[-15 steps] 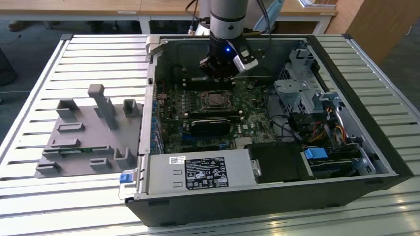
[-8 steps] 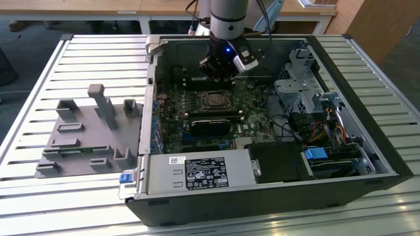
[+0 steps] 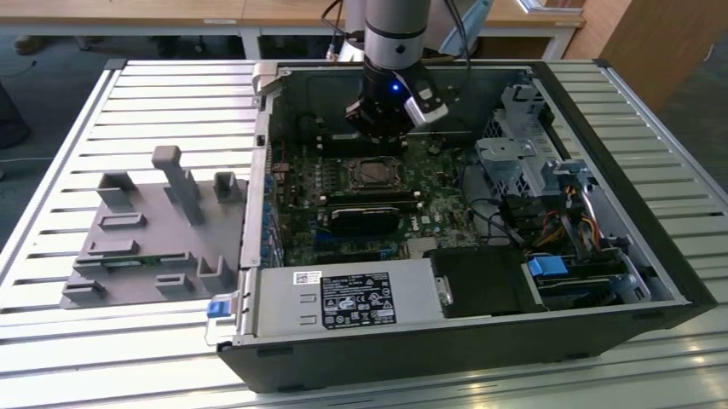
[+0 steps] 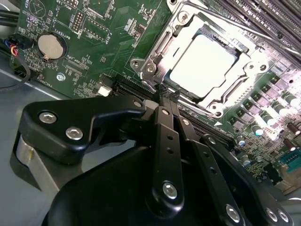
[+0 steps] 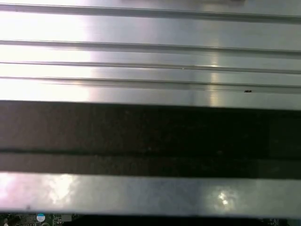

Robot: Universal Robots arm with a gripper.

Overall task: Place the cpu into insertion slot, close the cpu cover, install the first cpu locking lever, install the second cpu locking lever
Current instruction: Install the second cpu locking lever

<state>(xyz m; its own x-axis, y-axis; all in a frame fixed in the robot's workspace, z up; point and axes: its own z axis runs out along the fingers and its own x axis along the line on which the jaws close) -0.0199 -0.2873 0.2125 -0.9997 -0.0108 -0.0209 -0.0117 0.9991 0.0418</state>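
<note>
Exterior view showed the open computer case [image 3: 569, 281] lying on a slatted metal table [image 3: 68, 358], with the arm reaching down into its far half. The gripper [image 3: 376, 128] hung just beyond the far edge of the insertion slot [image 3: 372, 173], and its lower end was lost against the dark wall of the case, so from there I could not tell how the fingers stood. In the second wrist view the two black fingers [image 4: 165, 141] lay pressed together, clenched with nothing between them, their tips right at the slot's corner [image 4: 149, 70]; whether they touched the metal was hard to judge.

Inside the slot sat the cpu [image 4: 201, 65], its pale top washed out by glare so that its edges blurred. The cpu cover [image 4: 225, 94] lay down around it as a silver frame, and a thin lever [image 4: 221, 20] ran along one side; whether it was latched I could not make out.

The case also held a green motherboard [image 3: 298, 189], a black card [image 3: 366, 220] just near of the slot, a labelled power supply [image 3: 347, 300] along the near edge, and a drive cage [image 3: 517, 162] on the exterior view's right. On the table at the exterior view's left stood a grey fixture [image 3: 148, 247]. The first wrist view gave metal slats [image 5: 150, 33] and a dark band, with a sliver of board cut off at the edge.
</note>
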